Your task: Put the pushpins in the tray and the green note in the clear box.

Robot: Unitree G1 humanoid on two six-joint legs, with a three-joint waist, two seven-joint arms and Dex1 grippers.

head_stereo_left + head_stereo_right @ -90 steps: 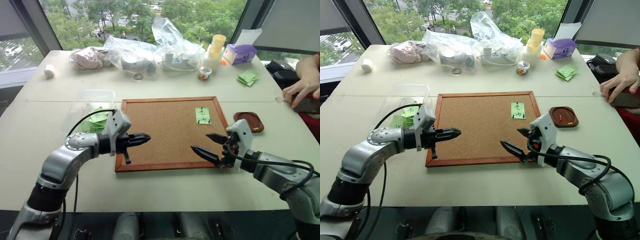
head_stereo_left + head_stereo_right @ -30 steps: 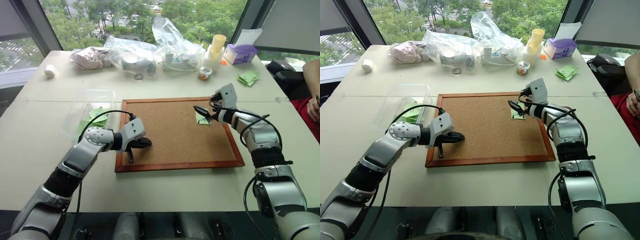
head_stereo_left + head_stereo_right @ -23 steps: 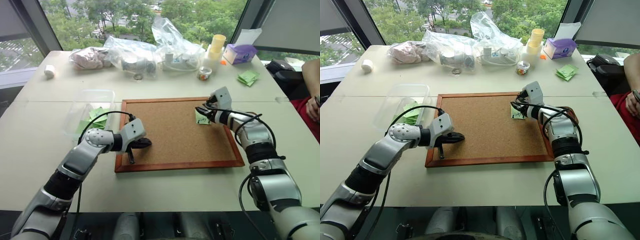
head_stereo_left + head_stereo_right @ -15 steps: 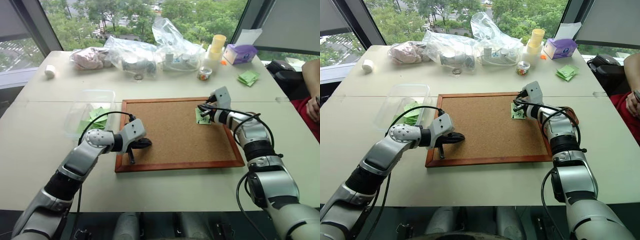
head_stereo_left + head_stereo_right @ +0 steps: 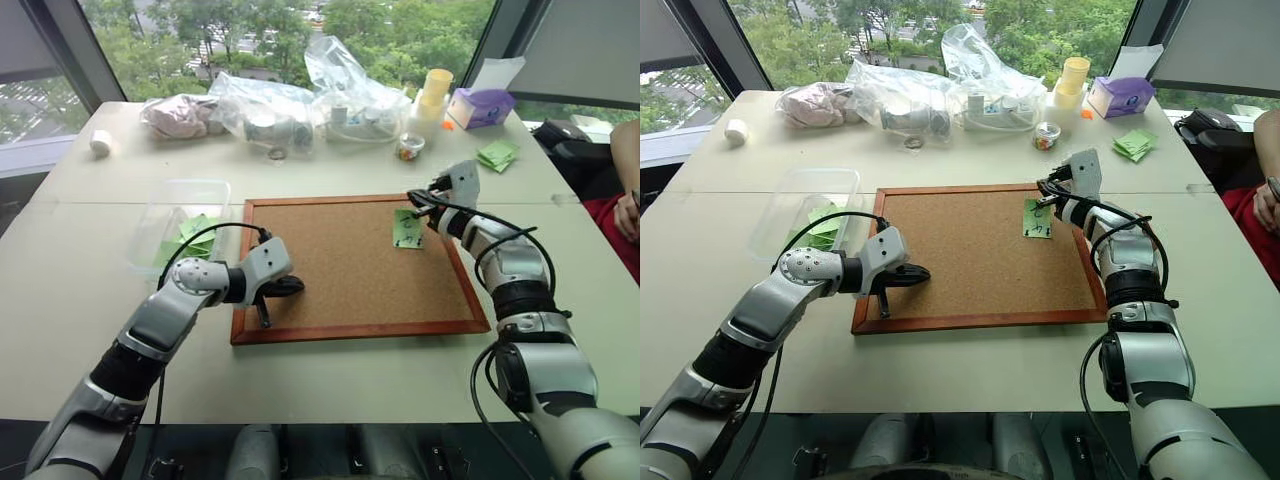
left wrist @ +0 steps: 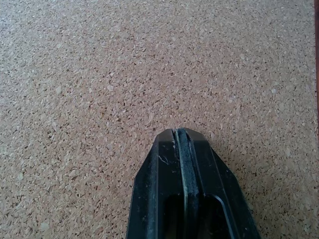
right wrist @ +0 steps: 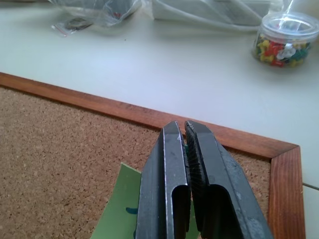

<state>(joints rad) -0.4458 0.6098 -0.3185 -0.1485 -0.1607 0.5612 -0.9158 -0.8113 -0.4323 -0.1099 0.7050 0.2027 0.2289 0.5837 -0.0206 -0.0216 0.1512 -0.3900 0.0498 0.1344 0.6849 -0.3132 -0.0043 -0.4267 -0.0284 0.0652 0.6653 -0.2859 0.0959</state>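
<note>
From the head camera, the right gripper [image 5: 1044, 192] hung over the top edge of the green note [image 5: 1036, 218] on the corkboard [image 5: 970, 260], hiding that edge. Whether a pushpin sat between its fingers was too small to tell, and the tray lay behind the right forearm. The clear box [image 5: 805, 209], left of the board, held several green slips. One green note lay on the cork. The left gripper [image 5: 917, 272] rested, closed and empty, over the board's left part. A stack of green notes [image 5: 1133, 145] lay far right, with a person's arm cut off at the edge.

In the left wrist view, its fingers [image 6: 185, 189] were pressed together over bare cork.

In the right wrist view, the fingers [image 7: 192, 179] were nearly together, covering much of the note; anything pinched was hidden. A small lidded jar [image 7: 284, 38] held many coloured pins.
</note>
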